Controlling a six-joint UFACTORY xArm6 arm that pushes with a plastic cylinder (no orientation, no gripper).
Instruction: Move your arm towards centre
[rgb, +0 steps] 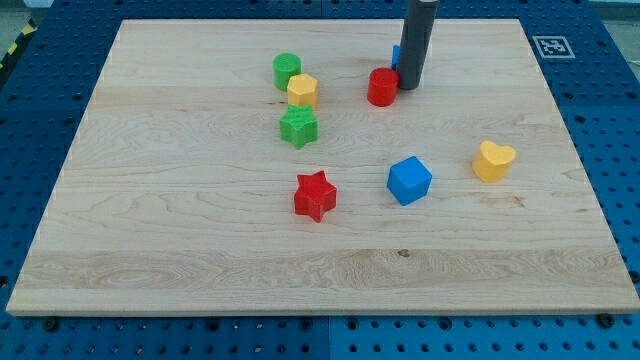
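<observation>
My tip (410, 86) rests on the wooden board (180, 250) near the view's top, right of middle. A red cylinder (382, 87) sits just to the tip's left, close to touching it. A blue block (396, 56) is mostly hidden behind the rod. Left of these are a green cylinder (287, 70), a yellow hexagonal block (302, 91) and a green star (298, 127), close together. Lower, near the board's middle, lie a red star (315, 195) and a blue cube (409, 180). A yellow heart (493, 160) lies to the right.
The board lies on a blue perforated table (600, 110). A black-and-white marker tag (552, 46) sits beyond the board's top right corner.
</observation>
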